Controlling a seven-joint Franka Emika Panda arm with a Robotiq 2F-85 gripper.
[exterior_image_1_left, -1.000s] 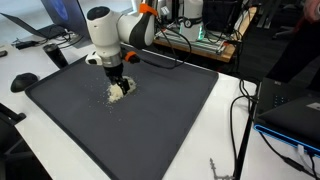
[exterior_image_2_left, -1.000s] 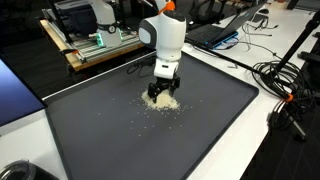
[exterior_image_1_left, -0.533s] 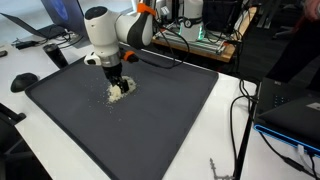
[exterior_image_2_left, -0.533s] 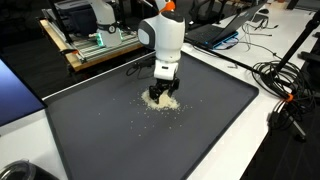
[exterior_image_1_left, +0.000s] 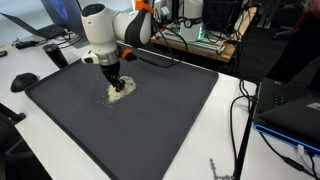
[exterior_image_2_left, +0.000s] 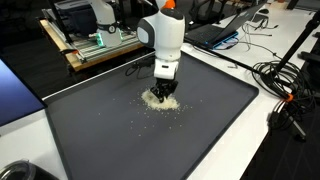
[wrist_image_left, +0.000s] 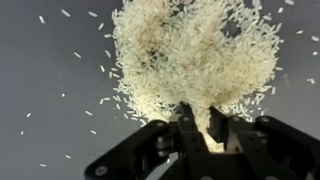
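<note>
Wrist view puts my tool (wrist_image_left: 207, 135) at the near edge of the rice (wrist_image_left: 190, 55). Its 2 fingers (wrist_image_left: 185, 122) are drawn close together, with a small clump of grains caught in the narrow gap between them. I read that as clenched on a pinch of rice, not standing wide.

The rice is a loose, roughly round heap on the dark mat (exterior_image_2_left: 120, 140) that covers the worktop. It sits away from all 4 corners, somewhat toward the edge where my arm stands. In both exterior views the tool (exterior_image_1_left: 114, 82) points straight down with its tips in the heap (exterior_image_1_left: 120, 92), touching it at mat level.

By my judgement the reach down and the closing are done, and that is all so far. The tips are low in the grains, so nothing is lifted. Nearly the whole heap (exterior_image_2_left: 160, 102) lies where it is, and only a few grains are in my grip. Stray grains (wrist_image_left: 60, 60) are scattered on the mat around the heap, apart from it and untouched.
</note>
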